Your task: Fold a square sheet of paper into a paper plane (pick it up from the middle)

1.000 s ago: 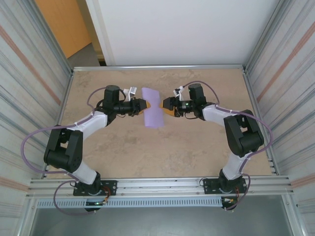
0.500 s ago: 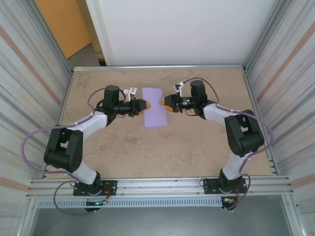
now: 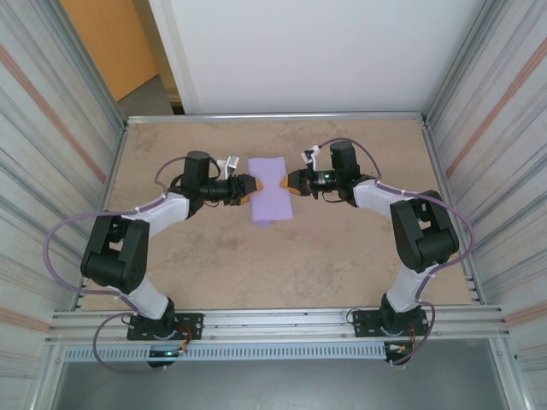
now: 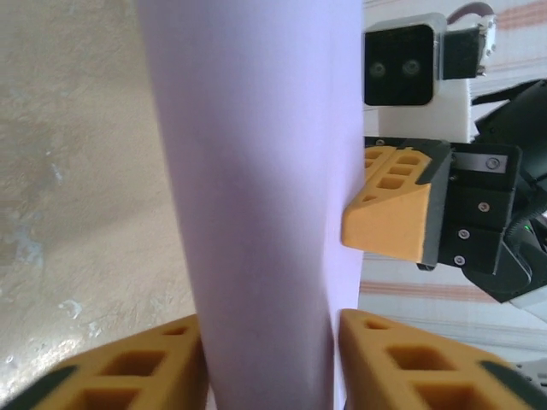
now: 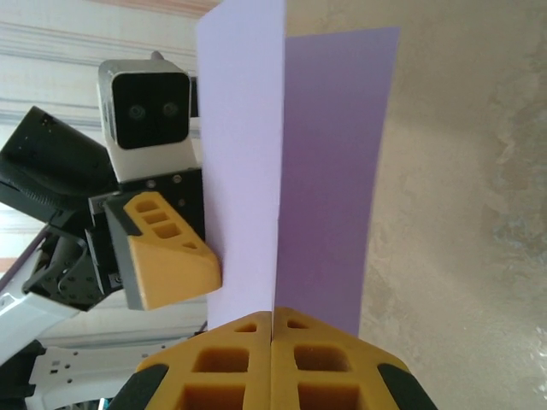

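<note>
1. Location. The square sheet of paper (image 3: 270, 195) hangs between the two arms over the middle of the worktop (image 3: 342, 256), toward its far half. I cannot tell whether its lower edge touches the surface.

2. Appearance. The sheet is plain pale lilac, with no marks. It is doubled along a centre crease. In the right wrist view one flap reads lighter and the other darker, and they meet on a straight line running away from the camera. No nose or wing folds are visible, so I judge the plane barely begun.

3. Pincer state. The right pincer (image 5: 272, 318) is clenched on the sheet, pads together on the open edge opposite the fold. The left pincer (image 4: 269, 320) is released: its jaws stand apart on either side of the paper, which fills the gap between them.

4. Handling. I treat the sheet as very light, thin and limp.
   - It will sag, curl or spring open wherever it is unsupported.
   - It creases permanently, so any stray pinch leaves a mark.
   - The smooth surface may slip between the pads under a sideways pull.

5. Where to hold. I grip on the open edge near mid-length, never on a loose corner, and keep the pull between the arms gentle to avoid tearing.
</note>
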Action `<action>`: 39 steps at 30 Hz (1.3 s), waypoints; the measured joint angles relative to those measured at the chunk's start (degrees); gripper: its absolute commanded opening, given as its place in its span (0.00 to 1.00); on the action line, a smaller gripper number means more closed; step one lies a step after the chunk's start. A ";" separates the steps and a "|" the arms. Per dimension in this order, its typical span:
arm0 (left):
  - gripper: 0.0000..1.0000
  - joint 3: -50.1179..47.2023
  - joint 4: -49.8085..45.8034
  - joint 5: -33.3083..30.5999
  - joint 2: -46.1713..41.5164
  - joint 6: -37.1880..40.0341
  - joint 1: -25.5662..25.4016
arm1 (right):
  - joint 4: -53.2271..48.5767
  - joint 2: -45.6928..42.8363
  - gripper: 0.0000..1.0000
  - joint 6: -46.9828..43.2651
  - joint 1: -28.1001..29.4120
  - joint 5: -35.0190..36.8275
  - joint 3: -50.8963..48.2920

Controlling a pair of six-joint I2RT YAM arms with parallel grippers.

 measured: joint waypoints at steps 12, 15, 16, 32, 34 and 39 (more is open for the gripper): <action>0.66 -3.41 -2.03 -4.59 1.75 0.33 2.25 | -16.74 -5.53 0.00 -9.25 -6.49 3.78 -0.79; 0.66 -3.43 -2.05 -5.46 1.44 0.37 2.43 | -21.88 -7.93 0.00 -11.74 -6.45 4.92 0.66; 0.66 -3.50 -2.03 -5.62 1.31 0.35 2.47 | -23.04 -8.33 0.01 -12.20 -6.34 5.27 1.42; 0.71 -8.24 1.29 -7.72 0.17 -1.79 2.45 | -18.78 2.12 0.03 -8.72 3.58 9.51 7.21; 0.70 -8.24 1.29 -8.04 0.17 -1.77 2.25 | -16.04 3.82 0.03 -7.04 3.98 9.42 6.40; 0.69 -8.22 1.22 -9.40 0.44 -1.73 0.28 | -10.03 7.45 0.03 -3.87 3.80 8.83 4.00</action>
